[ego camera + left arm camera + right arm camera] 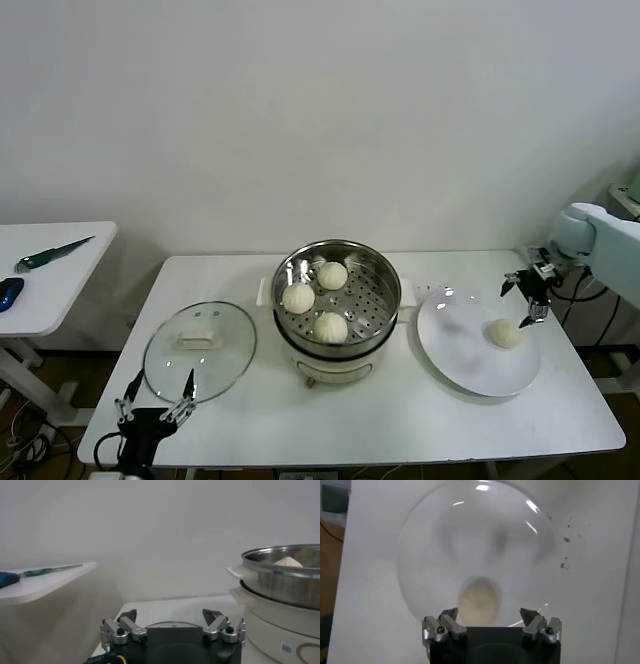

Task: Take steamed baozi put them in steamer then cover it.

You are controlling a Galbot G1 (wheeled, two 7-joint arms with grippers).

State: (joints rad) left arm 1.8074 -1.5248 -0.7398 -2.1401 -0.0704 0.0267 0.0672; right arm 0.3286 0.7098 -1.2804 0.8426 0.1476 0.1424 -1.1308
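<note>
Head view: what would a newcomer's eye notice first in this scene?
First the shiny steamer at the middle of the white table, uncovered, with three baozi inside. To its right, one last bun lies on a white plate, with the open right pincer just above it. The glass lid lies flat to the left, near the open left pincer.

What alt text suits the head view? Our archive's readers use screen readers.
Round shiny steel steamer on a white table holds three cream-white baozi; a fourth sits on a flat white plate under the open right end effector. Glass lid lies left, near the open left end effector.
</note>
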